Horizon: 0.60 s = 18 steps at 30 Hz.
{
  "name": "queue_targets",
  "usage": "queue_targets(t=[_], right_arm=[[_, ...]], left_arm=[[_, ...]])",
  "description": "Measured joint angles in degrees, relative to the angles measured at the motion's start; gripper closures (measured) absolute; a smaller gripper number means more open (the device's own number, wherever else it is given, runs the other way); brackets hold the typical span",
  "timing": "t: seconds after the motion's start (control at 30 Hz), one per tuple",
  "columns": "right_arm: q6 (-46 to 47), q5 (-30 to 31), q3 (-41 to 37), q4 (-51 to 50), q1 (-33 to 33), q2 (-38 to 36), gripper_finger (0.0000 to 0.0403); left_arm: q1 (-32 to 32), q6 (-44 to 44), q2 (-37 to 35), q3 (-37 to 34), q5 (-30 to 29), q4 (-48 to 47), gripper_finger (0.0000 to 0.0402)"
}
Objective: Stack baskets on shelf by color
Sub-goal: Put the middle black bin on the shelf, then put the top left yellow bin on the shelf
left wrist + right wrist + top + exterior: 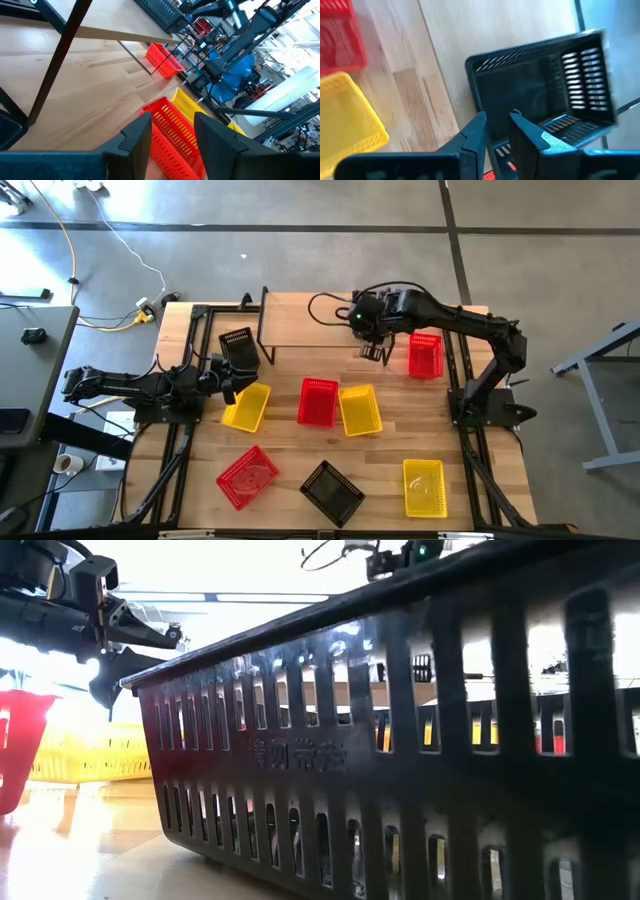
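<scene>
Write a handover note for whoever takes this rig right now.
Left tool: open, empty, beside the loose black basket at the shelf's left end.
Right tool: over the shelved black basket at the right end.
Done: one basket shelved.
To do: three red baskets, three yellow baskets, the front black basket and the loose one, all off the shelf.

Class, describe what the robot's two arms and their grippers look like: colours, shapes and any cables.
Both arms are dark, jointed and slim. The left gripper and the right gripper each have two black, angular, wedge-shaped fingers. A thin black cable loops beside the right arm's wrist.
</scene>
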Motion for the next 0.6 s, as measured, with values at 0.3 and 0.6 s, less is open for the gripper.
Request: queue_targets(t=[0.3, 0.6], right_arm=[[1.2, 0.0, 5.6, -1.6, 0.0, 0.0, 0.0337], [4.8, 0.2, 13.3, -2.1, 1.3, 0.0, 0.0337]], left_arm=[[0.0, 0.6, 0.0, 0.5, 0.5, -0.7, 0.0264], [0.0, 10.3, 0.2, 10.4, 2.9, -10.4, 0.0281]])
